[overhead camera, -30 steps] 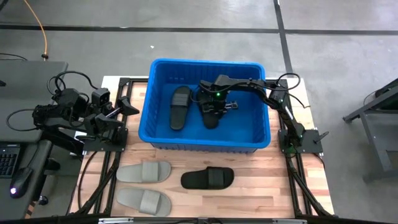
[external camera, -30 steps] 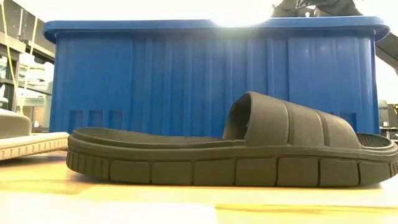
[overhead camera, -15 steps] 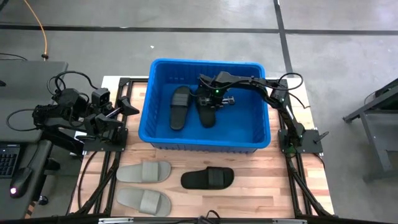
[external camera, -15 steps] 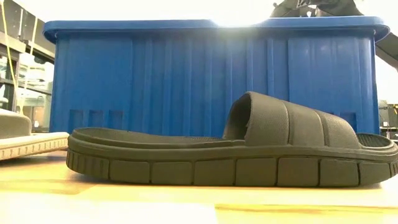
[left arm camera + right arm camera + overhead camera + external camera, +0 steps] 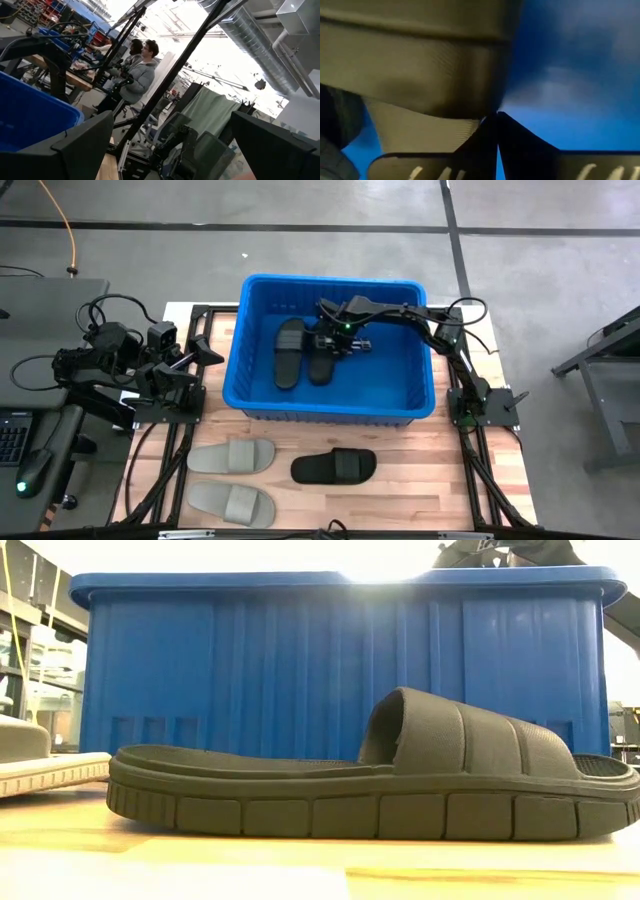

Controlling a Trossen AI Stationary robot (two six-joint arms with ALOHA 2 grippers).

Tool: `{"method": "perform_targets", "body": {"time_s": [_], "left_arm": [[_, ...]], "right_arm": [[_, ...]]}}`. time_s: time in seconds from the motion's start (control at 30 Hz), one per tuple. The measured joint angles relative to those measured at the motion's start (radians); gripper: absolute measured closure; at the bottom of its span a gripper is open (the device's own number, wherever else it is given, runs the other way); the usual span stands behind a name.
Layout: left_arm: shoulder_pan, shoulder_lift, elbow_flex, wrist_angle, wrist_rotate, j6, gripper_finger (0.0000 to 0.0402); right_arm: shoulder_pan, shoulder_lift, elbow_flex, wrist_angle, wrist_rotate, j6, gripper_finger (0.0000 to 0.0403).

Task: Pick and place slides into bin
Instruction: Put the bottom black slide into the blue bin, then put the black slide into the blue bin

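I have the right gripper [image 5: 335, 343] pinched shut inside the blue bin [image 5: 260, 395], pushing against a black slide [image 5: 321, 361]; another black slide [image 5: 288, 353] lies just beside it. The left gripper [image 5: 205, 350] waits open beside the bin.

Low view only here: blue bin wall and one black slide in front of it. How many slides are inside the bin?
Observer: I cannot tell; the bin wall hides the inside.
Operator: Where is the right gripper?
Observer: The right gripper is down inside the bin, shut, at the slide nearer the middle. It pushes against it.
Operator: And the left?
Observer: The left gripper waits open, to the left of the bin.
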Motion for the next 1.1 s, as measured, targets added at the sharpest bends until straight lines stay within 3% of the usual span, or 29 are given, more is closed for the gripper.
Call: {"method": "perform_targets", "body": {"time_s": [0.27,0.53,0.83,1.1], "left_arm": [[0.000,0.000,0.000,0.000,0.000,0.000,0.0009],[0.000,0.000,0.000,0.000,0.000,0.000,0.0009],[0.000,0.000,0.000,0.000,0.000,0.024,0.0009],[0.000,0.000,0.000,0.000,0.000,0.026,0.0009]], "right_arm": [[0.008,0.000,0.000,-0.091,0.005,-0.020,0.0392],[0.009,-0.011,0.000,-0.306,0.021,-0.126,0.0336],[0.006,-0.145,0.000,-0.437,0.125,-0.187,0.0263],[0.017,-0.316,0.000,-0.481,0.147,-0.195,0.0237]]}}
